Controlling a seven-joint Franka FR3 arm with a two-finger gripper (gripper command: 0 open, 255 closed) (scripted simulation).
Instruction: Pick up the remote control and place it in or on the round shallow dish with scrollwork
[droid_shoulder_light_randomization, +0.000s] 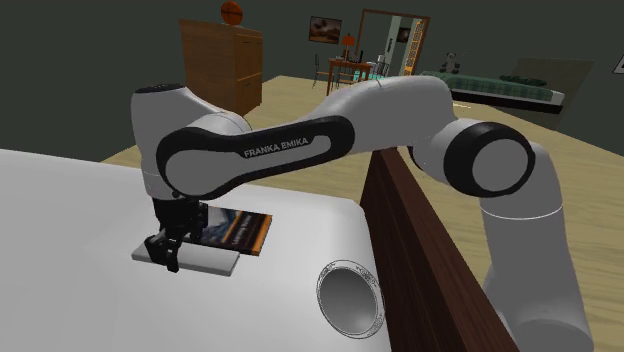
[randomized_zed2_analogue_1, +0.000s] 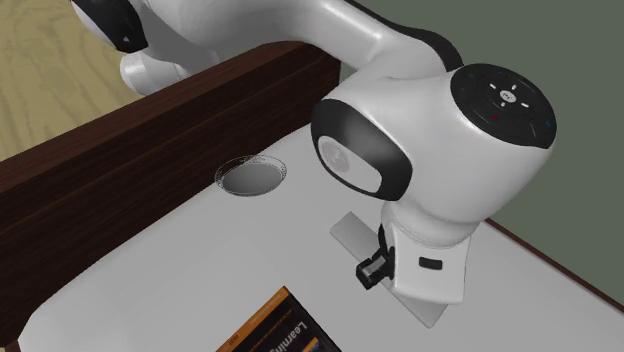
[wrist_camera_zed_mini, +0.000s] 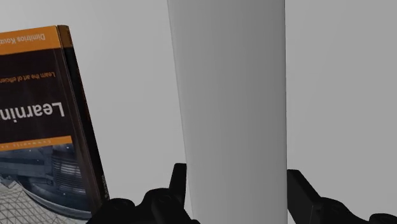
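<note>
Remote control (droid_shoulder_light_randomization: 212, 263): plain pale grey slab, long and flat, no buttons drawn. It lies flat on the white worktop (droid_shoulder_light_randomization: 80, 300), towards the middle and well in from every edge. In the wrist view the slab (wrist_camera_zed_mini: 235, 108) runs straight away from the pincer.

Pincer (droid_shoulder_light_randomization: 163, 258): all black, pointing down at the worktop, low over the slab's middle. Its fingers (wrist_camera_zed_mini: 179, 186) stand wide apart, one at each long edge of the slab, which lies between them. They are close to the edges but not seen pressing on them, and nothing is lifted. In the second exterior view the white hand covers the slab's middle, and its two ends (randomized_zed2_analogue_1: 352, 232) stick out from under it.

Round shallow dish (droid_shoulder_light_randomization: 350, 300): pale grey with a thin patterned rim. It sits on the worktop near the edge bordered by the dark wooden board (droid_shoulder_light_randomization: 420, 230), well apart from the slab.

Book (droid_shoulder_light_randomization: 238, 232): dark cover with orange bands and pale lettering. It lies flat just beside the slab along one long edge, with a strip of bare worktop between them in the wrist view.
</note>
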